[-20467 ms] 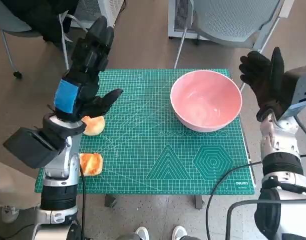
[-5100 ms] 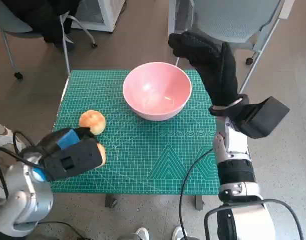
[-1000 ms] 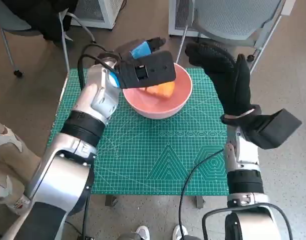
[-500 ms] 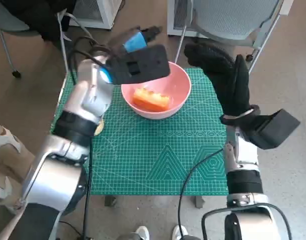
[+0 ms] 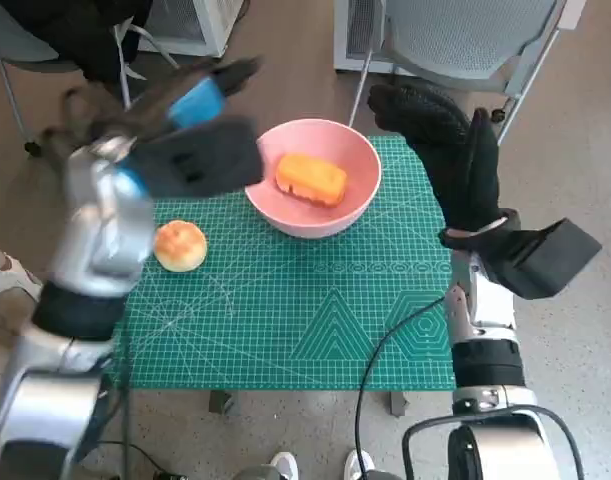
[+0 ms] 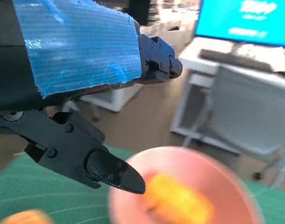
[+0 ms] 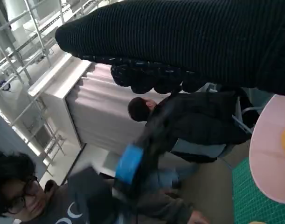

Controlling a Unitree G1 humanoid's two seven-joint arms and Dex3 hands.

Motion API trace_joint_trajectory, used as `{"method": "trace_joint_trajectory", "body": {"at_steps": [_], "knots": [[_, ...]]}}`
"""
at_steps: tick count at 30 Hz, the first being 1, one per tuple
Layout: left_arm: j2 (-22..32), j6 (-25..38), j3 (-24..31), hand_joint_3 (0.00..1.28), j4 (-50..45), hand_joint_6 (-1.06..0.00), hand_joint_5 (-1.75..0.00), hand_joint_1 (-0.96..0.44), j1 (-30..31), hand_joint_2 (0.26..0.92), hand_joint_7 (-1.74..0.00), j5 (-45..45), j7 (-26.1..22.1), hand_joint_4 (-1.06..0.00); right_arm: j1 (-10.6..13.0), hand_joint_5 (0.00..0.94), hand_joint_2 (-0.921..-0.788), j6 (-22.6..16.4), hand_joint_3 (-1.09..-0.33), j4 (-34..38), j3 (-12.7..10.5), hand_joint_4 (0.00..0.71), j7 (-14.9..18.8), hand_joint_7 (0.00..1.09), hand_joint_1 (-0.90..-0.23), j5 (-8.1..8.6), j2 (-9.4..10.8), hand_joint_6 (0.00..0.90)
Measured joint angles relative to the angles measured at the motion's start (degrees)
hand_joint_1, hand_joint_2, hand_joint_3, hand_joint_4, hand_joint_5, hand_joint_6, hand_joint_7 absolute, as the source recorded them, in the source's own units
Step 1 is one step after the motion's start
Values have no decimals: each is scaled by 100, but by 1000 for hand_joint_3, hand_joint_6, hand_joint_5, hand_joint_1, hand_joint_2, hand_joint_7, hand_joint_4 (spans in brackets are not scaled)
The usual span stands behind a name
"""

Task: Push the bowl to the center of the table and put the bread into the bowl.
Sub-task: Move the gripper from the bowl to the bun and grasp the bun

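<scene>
Green cutting mat covers the table. Pink bowl sits near centre toward the far edge, bread slice already inside. Right hand hovers beside the bowl's rim, spread, empty. Left hand is raised, motion-blurred, fingers apart, nothing in it. Round bun lies on the mat. Next, probably: grasp the bun.

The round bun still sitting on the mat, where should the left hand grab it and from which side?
Probably from straight above, fingers closing across the round bun's widest part. It sits alone on the green mat with bare mat all round, and its domed top offers no edge. The left hand holds nothing.
</scene>
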Motion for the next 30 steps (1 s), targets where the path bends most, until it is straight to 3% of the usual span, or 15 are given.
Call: {"method": "trace_joint_trajectory", "body": {"at_steps": [15,22,30], "knots": [[1124,1435,415,0,-2843,-167,1,-433,1912,729,0,576,-1394,1,-151,9,-921,-46,-898,336,-14,148,25,471,-688,12,198,-1],[1195,1711,389,0,-2965,-150,1,-416,2000,718,0,589,-1723,1,-266,10,-921,-99,-896,515,-19,153,109,483,-678,12,351,-1],[1208,1711,165,0,-2707,-134,1,-379,1987,709,0,650,-1821,1,-306,8,-921,-138,-899,646,-64,153,189,491,-670,15,357,0]]}}
